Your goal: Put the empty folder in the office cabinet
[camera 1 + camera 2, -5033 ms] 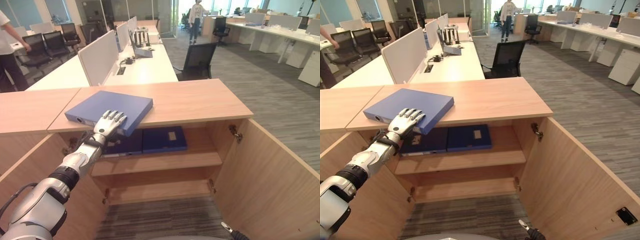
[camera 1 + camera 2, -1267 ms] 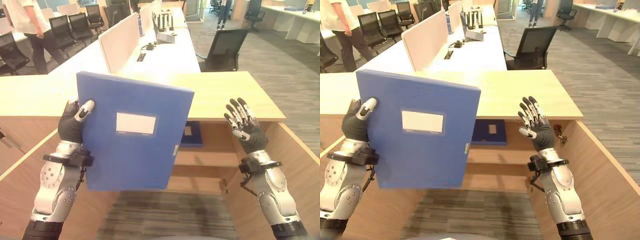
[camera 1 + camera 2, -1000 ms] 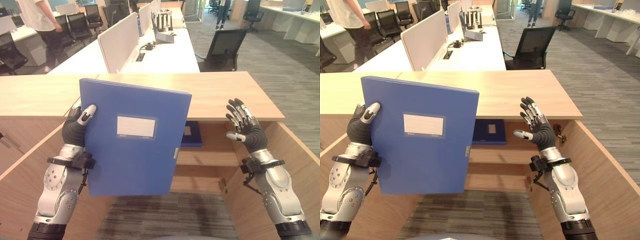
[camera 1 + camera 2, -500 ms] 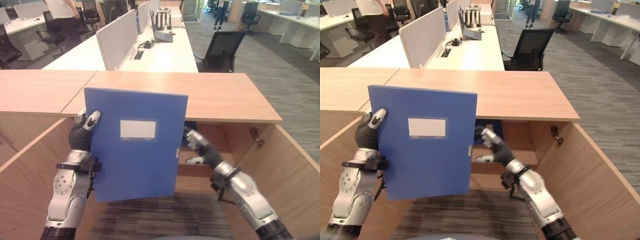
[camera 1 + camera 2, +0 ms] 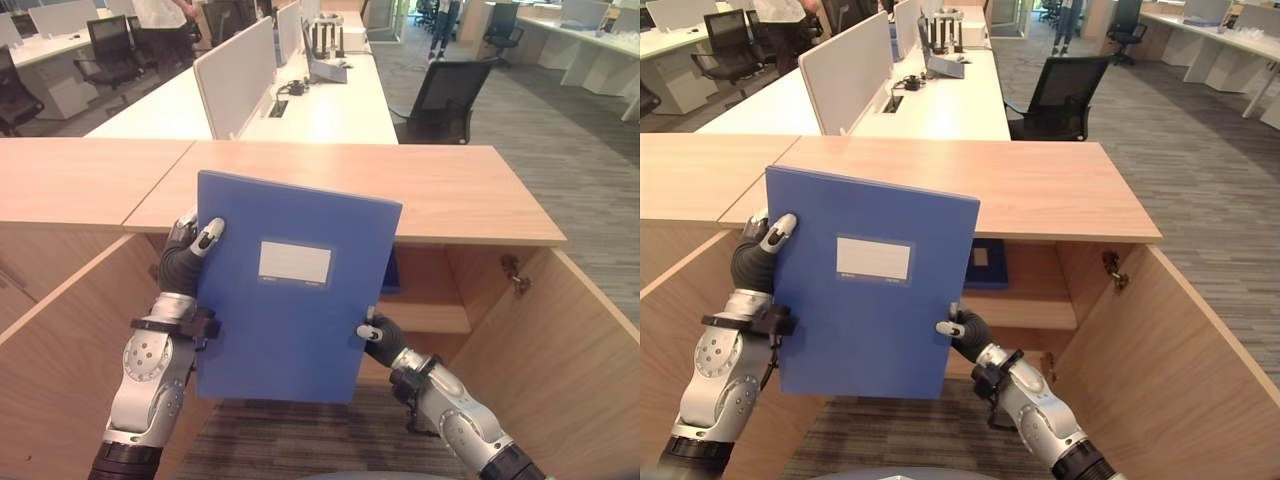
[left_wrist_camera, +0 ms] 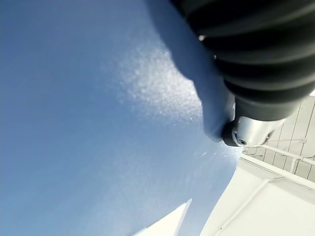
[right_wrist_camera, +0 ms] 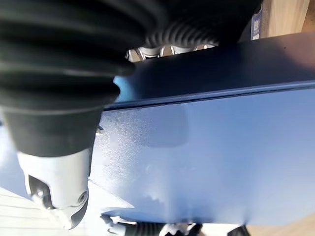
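I have the one blue folder (image 5: 285, 290) upright in front of the open cabinet (image 5: 430, 300), off the counter (image 5: 450, 190) above it and not yet inside. My left hand (image 5: 185, 260) grips its left edge, thumb curled over the front; my right hand (image 5: 965, 330) is still open around its right edge low down, thumb on the cover. Left to do: lower the folder and slide it onto the shelf (image 5: 425, 318), where two dark blue binders (image 5: 985, 262) already lie behind the folder.
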### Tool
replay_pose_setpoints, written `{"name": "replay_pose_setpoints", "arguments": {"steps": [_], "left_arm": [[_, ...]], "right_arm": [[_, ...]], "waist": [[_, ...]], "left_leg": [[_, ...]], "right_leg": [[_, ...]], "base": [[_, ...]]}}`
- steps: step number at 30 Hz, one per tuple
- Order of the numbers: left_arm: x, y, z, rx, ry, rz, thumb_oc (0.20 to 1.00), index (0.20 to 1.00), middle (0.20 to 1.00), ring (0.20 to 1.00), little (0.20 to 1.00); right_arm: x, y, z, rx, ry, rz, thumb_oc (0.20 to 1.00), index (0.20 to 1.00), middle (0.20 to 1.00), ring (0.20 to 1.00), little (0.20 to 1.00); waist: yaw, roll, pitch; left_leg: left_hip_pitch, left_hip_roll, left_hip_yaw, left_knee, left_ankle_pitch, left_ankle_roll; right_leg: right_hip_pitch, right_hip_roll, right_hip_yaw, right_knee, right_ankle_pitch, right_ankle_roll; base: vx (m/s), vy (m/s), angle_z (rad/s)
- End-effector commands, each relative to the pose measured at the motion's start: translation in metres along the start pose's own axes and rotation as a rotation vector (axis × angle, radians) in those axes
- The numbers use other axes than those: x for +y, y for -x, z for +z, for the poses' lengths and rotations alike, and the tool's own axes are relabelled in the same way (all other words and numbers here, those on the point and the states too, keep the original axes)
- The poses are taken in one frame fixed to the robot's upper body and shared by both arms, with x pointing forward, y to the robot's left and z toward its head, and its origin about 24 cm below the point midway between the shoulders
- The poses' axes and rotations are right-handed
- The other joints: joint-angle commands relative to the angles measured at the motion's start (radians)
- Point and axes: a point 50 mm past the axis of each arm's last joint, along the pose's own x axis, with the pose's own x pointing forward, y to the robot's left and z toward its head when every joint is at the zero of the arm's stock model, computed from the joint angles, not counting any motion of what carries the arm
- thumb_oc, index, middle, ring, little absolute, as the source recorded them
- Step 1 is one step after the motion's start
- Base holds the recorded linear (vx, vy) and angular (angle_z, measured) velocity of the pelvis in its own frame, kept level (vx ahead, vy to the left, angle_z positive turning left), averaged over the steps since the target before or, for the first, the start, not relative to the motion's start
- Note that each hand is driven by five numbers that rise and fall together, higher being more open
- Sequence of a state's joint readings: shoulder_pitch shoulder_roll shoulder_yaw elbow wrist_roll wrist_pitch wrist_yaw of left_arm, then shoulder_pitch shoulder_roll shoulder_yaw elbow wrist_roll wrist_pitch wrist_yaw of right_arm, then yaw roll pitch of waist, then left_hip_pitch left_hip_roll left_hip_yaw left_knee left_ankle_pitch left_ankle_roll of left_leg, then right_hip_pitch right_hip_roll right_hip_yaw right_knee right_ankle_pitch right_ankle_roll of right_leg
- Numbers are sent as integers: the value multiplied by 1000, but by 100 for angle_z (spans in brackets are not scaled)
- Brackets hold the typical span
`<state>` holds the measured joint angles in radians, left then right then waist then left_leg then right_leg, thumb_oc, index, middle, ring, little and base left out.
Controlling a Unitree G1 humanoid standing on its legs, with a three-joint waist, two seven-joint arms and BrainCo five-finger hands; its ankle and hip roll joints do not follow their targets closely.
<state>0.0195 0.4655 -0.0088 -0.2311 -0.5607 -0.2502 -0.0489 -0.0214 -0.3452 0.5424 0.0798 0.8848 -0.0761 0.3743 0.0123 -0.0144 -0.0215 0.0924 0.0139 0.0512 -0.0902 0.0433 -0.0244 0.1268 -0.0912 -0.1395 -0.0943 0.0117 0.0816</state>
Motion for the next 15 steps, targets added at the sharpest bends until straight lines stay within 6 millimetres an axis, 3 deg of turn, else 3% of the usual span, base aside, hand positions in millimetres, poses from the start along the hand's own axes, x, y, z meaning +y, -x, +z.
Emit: {"name": "replay_pose_setpoints", "arguments": {"steps": [1,6,7,15], "left_arm": [[-14,-26,19,-182,43,-37,200,200,200,200,200],[-29,-27,10,-158,133,-60,200,200,200,200,200],[-32,-26,9,-149,145,-73,200,200,200,200,200],[-37,-16,-2,-61,173,-134,200,200,200,200,200]], "right_arm": [[42,-32,9,-104,-78,229,1000,1000,1000,1000,1000],[49,-39,5,-113,-135,235,1000,1000,1000,1000,1000],[48,-40,4,-109,-136,223,200,200,200,200,200],[42,-35,-13,-55,-154,155,200,200,200,200,200]], "waist": [[8,-37,-17],[8,-38,-14],[7,-38,-14],[4,-35,-9]], "left_leg": [[42,-39,-28,3,-122,22],[39,-39,-28,3,-120,22],[39,-39,-28,3,-120,23],[38,-39,-25,3,-121,23]], "right_leg": [[-23,-21,-10,7,2,44],[-25,-21,-10,7,4,42],[-25,-21,-11,7,5,43],[-29,-23,-11,7,8,46]], "base": [[0,0,0],[0,0,0],[0,0,0],[0,0,0]]}}
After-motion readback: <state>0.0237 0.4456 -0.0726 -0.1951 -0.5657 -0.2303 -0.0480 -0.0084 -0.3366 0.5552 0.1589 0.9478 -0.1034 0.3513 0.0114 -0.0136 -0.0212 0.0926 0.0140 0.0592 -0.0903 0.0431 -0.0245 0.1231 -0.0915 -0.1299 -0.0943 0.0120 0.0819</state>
